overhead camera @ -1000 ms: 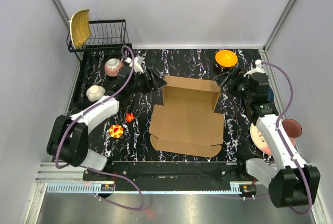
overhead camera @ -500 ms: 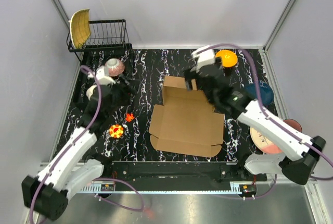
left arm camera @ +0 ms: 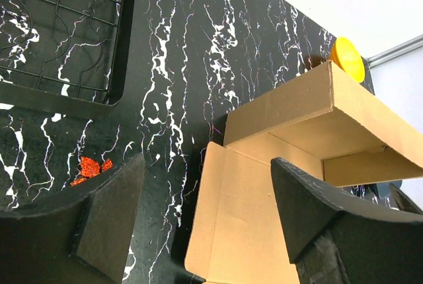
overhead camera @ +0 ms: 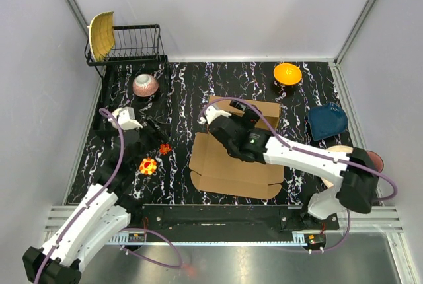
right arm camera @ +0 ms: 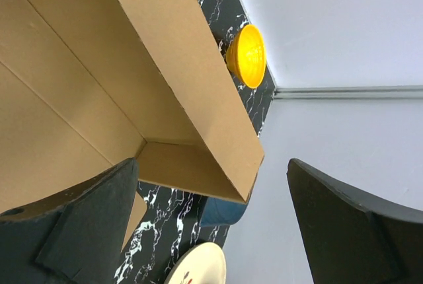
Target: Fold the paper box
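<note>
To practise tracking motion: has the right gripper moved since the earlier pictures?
Yes. In the top view, the right gripper has moved left, away from the round orange bowl, and is now over the brown corrugated cardboard box.

White-shelled left arm (overhead camera: pixel 92 218) and right arm (overhead camera: pixel 304 157), black joints, looping purple cables (overhead camera: pixel 119 155), matte black wedge pincer fingers (left arm camera: pixel 106 218).

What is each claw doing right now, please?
Left claw: open, holding nothing.
Right claw: open, empty, over the paper box.
</note>
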Controlling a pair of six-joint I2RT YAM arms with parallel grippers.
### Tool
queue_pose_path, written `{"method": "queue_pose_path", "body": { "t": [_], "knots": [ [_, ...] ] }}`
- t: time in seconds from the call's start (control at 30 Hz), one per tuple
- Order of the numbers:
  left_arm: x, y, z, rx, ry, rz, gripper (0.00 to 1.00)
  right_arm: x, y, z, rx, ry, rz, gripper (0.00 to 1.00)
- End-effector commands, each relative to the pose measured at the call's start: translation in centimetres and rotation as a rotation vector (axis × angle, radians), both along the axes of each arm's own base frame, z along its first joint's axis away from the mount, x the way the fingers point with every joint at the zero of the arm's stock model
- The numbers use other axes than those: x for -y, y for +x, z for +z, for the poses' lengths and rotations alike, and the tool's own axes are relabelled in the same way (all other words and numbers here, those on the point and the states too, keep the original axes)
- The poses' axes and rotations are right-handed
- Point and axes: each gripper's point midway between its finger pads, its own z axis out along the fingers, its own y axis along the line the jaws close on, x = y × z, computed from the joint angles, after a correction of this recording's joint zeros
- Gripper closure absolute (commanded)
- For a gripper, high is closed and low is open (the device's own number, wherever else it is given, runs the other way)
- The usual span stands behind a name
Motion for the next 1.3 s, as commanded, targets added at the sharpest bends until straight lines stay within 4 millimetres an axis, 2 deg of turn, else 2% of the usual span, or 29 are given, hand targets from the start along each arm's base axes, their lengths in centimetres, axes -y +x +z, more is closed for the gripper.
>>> {"method": "queue_pose_path", "body": {
  "t": [0.0,0.07,0.17,0.2,0.43,0.63,0.73,0.77,0.9,0.97,1.0,1.17,1.2,1.27],
  "knots": [
    [0.1,0.0,1.2,0.04,-0.007,-0.007,0.21,-2.0,1.5,-0.1,0.035,-0.088,0.001,0.0],
    [0.1,-0.2,0.9,0.034,-0.004,-0.01,0.21,-3.0,2.1,-1.4,0.023,-0.118,-0.001,0.0],
    [0.0,-0.3,0.9,0.037,-0.006,-0.013,0.21,-3.2,3.1,-2.6,0.02,-0.17,-0.024,0.01],
    [0.0,-0.4,0.8,0.037,-0.004,-0.012,0.21,-3.2,3.3,-2.7,0.021,-0.167,-0.035,0.04],
    [-0.2,-0.3,1.4,0.062,0.027,-0.018,0.21,-2.2,5.1,-2.4,0.029,-0.152,-0.094,0.19],
    [0.1,0.0,1.4,0.053,0.022,-0.026,0.22,-1.7,6.4,-2.1,0.053,-0.178,-0.11,0.23],
    [0.2,0.0,1.3,0.046,0.027,-0.03,0.22,-1.4,6.9,-2.3,0.051,-0.18,-0.121,0.33],
    [0.2,0.0,1.5,0.051,0.028,-0.03,0.22,-1.3,6.9,-2.2,0.057,-0.172,-0.125,0.45],
    [0.0,0.0,1.6,0.058,0.031,-0.024,0.22,-0.5,7.0,-2.4,0.058,-0.176,-0.131,0.63],
    [0.1,0.1,1.5,0.056,0.03,-0.028,0.22,0.0,7.1,-2.5,0.058,-0.175,-0.139,0.68],
    [0.2,0.1,1.5,0.054,0.029,-0.031,0.23,0.0,7.1,-2.4,0.06,-0.176,-0.139,0.74],
    [0.3,0.2,1.4,0.049,0.028,-0.033,0.23,0.5,7.3,-1.9,0.076,-0.209,-0.153,0.9],
    [0.3,0.1,1.4,0.049,0.028,-0.033,0.23,0.4,7.3,-1.9,0.078,-0.212,-0.152,0.96],
    [0.0,0.1,1.9,0.062,0.03,-0.022,0.23,0.6,7.4,-1.2,0.095,-0.224,-0.164,0.99]
  ]
}}
